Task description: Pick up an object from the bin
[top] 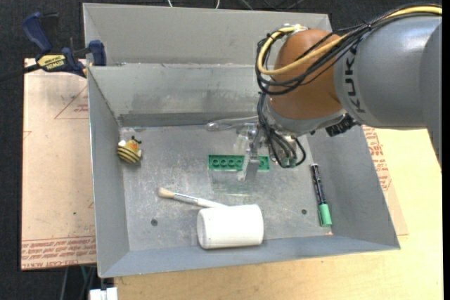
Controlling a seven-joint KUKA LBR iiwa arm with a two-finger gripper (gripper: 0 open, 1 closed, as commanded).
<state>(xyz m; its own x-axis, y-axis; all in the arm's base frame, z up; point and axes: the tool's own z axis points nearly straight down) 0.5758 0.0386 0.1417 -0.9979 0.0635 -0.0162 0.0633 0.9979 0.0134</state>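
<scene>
while the gripper (247,164) hangs low over the middle of the bin (105,151), a white cylinder (230,226) lies by the front wall. green studded brick (225,163) sits right under the gripper. fingers: can't tell if apart or together. black-green marker (320,197) right, striped toy (129,150) left.

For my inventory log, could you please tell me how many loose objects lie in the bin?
5: striped bee toy at left, green block mid-bin at the gripper, white cup and brush in front, pen at right. The arm may hide more.
</scene>
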